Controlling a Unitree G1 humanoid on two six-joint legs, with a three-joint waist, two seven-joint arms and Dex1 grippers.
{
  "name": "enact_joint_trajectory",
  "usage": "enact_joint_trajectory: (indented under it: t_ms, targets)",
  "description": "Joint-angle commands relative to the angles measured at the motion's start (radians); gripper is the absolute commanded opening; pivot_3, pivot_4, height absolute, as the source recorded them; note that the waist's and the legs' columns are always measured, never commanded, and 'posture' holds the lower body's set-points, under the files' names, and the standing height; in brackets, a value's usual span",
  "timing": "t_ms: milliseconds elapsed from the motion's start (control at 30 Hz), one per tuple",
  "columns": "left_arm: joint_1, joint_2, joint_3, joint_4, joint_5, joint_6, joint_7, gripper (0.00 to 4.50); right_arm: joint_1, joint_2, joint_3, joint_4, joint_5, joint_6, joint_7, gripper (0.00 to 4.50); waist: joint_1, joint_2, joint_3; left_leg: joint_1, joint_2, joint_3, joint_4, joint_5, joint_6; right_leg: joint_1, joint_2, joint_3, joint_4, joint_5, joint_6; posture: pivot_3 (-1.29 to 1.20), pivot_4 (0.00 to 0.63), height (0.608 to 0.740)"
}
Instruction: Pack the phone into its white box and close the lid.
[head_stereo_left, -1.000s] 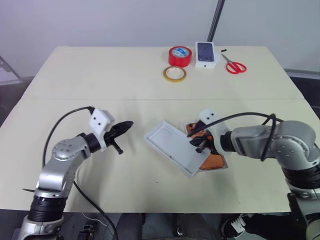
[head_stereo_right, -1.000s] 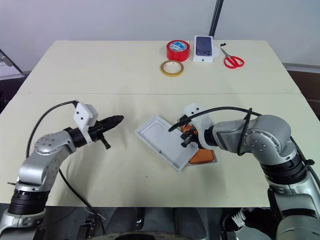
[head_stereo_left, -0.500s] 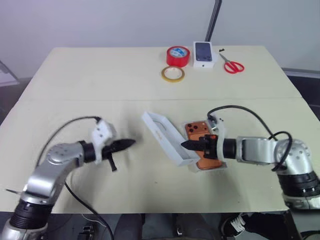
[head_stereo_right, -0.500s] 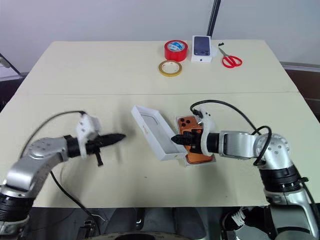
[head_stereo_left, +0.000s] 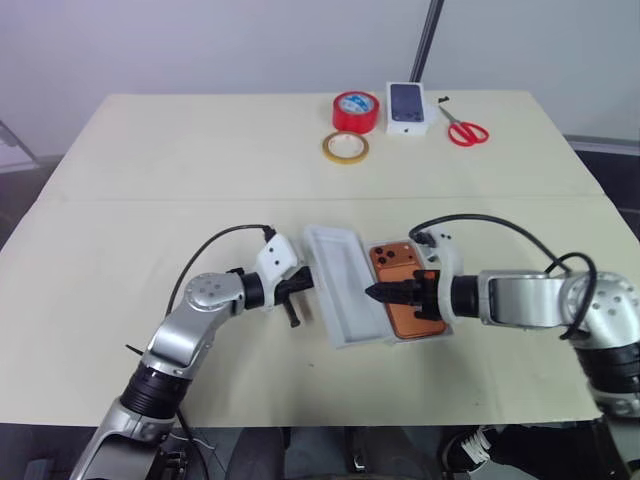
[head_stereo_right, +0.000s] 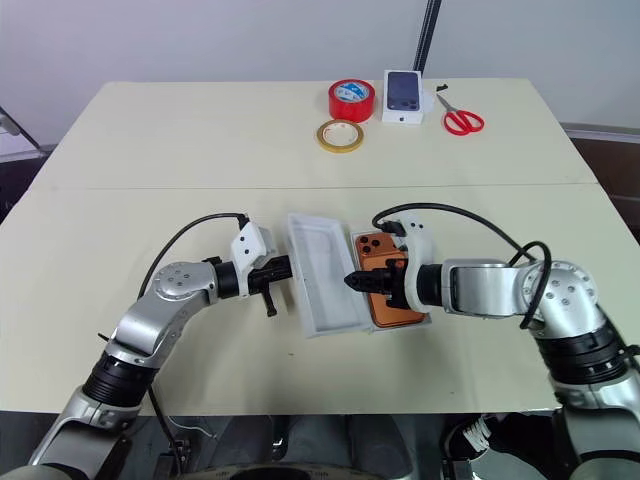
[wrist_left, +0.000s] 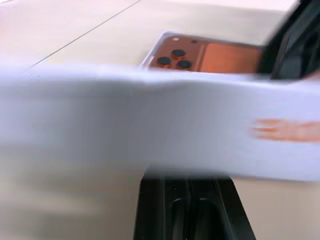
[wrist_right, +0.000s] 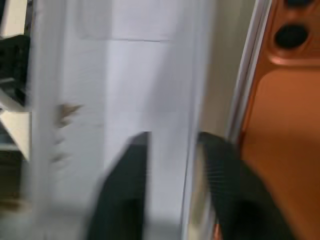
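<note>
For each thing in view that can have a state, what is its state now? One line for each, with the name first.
phone: back up, lying in its white tray
white box: open side up, beside the phone
left gripper: shut, tips at the white box's wall
right gripper: fingers apart, astride the white box's wall
scissors: closed
small printed box: closed

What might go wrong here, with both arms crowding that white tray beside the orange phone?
The left tool presses on the outer wall of the white tray, which the right tool straddles with fingers apart. A push might skid or tip the tray. It lies right beside the phone, so it could push the phone askew or hit the right tool.
</note>
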Motion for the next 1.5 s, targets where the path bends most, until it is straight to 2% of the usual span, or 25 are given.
enact_joint_trajectory:
  t_ms: [33, 167, 333, 433, 533, 667, 700, 1200, 1300, 1500]
  targets:
    - [-0.026, -0.018, 0.003, -0.024, -0.022, -0.016, -0.016, 0.0, -0.052, -0.063, 0.003, -0.099, -0.137, 0.043, 0.094, 3.46, 0.002, 0.0, 0.0, 0.0, 0.0, 0.0, 0.0, 0.0, 0.0, 0.0, 0.0, 0.0, 0.0, 0.0, 0.0, 0.0, 0.15, 0.74]
    - [-0.044, -0.042, 0.004, -0.019, -0.037, -0.005, -0.023, 0.0, -0.089, -0.106, -0.009, -0.14, -0.266, 0.054, 0.213, 3.46, 0.005, 0.0, 0.0, 0.0, -0.001, 0.0, 0.001, 0.0, 0.0, 0.001, -0.001, 0.0, -0.001, 0.0, 0.0, 0.0, 0.15, 0.74]
    - [-0.074, -0.081, -0.021, -0.007, -0.036, 0.001, -0.029, 0.0, -0.134, -0.193, 0.055, -0.257, -0.602, 0.033, 0.43, 3.46, 0.007, 0.0, 0.0, 0.0, -0.001, 0.0, 0.001, 0.0, 0.0, 0.001, -0.001, 0.0, -0.001, 0.0, 0.0, 0.0, 0.15, 0.74]
    - [-0.096, -0.11, -0.037, 0.006, -0.034, 0.007, -0.027, 0.0, -0.116, -0.216, 0.064, -0.277, -0.718, 0.003, 0.553, 3.46, 0.006, 0.0, 0.0, 0.0, -0.001, 0.0, 0.001, 0.0, 0.0, 0.001, -0.001, 0.0, -0.002, 0.0, 0.0, 0.0, 0.15, 0.74]
    - [-0.12, -0.14, -0.057, 0.023, -0.026, 0.007, -0.025, 0.0, -0.092, -0.222, 0.052, -0.281, -0.796, -0.02, 0.649, 2.55, 0.006, 0.0, 0.0, 0.0, -0.001, 0.0, 0.001, 0.0, 0.0, 0.001, -0.001, 0.0, -0.002, 0.0, 0.0, 0.0, 0.15, 0.74]
    - [-0.149, -0.178, -0.076, 0.048, -0.021, 0.019, -0.013, 0.0, -0.069, -0.221, 0.045, -0.281, -0.889, -0.037, 0.735, 0.42, 0.006, 0.0, 0.0, 0.0, -0.001, 0.0, 0.001, 0.0, 0.0, 0.001, -0.001, 0.0, -0.002, 0.0, 0.0, 0.0, 0.15, 0.74]
    - [-0.153, -0.185, -0.08, 0.05, -0.023, 0.023, -0.013, 0.0, -0.066, -0.216, 0.042, -0.278, -0.906, -0.038, 0.75, 0.02, 0.006, 0.0, 0.0, 0.0, -0.001, 0.0, 0.001, 0.0, 0.0, 0.001, -0.001, 0.0, -0.001, 0.0, 0.0, 0.0, 0.15, 0.74]
    - [-0.19, -0.247, -0.084, 0.025, -0.069, 0.125, -0.01, 0.0, -0.091, -0.013, 0.013, -0.15, -1.084, -0.07, 0.864, 0.02, 0.005, 0.0, 0.0, 0.0, -0.001, 0.0, 0.002, 0.0, 0.0, 0.002, -0.001, -0.001, -0.001, 0.0, 0.0, 0.0, 0.15, 0.74]
    - [-0.194, -0.248, -0.082, 0.03, -0.062, 0.124, -0.004, 0.0, -0.074, -0.036, 0.023, -0.144, -1.137, -0.087, 0.906, 0.02, 0.005, 0.0, 0.0, 0.0, -0.001, 0.0, 0.002, 0.0, 0.0, 0.002, -0.001, -0.001, -0.001, 0.0, 0.0, 0.0, 0.15, 0.74]
    - [-0.193, -0.253, -0.08, 0.026, -0.063, 0.134, 0.001, 0.0, 0.008, -0.159, 0.032, -0.091, -1.315, -0.206, 1.005, 0.02, 0.008, 0.0, 0.0, 0.0, -0.002, 0.0, 0.002, 0.0, 0.0, 0.002, -0.001, -0.001, -0.001, 0.0, 0.0, 0.0, 0.15, 0.74]
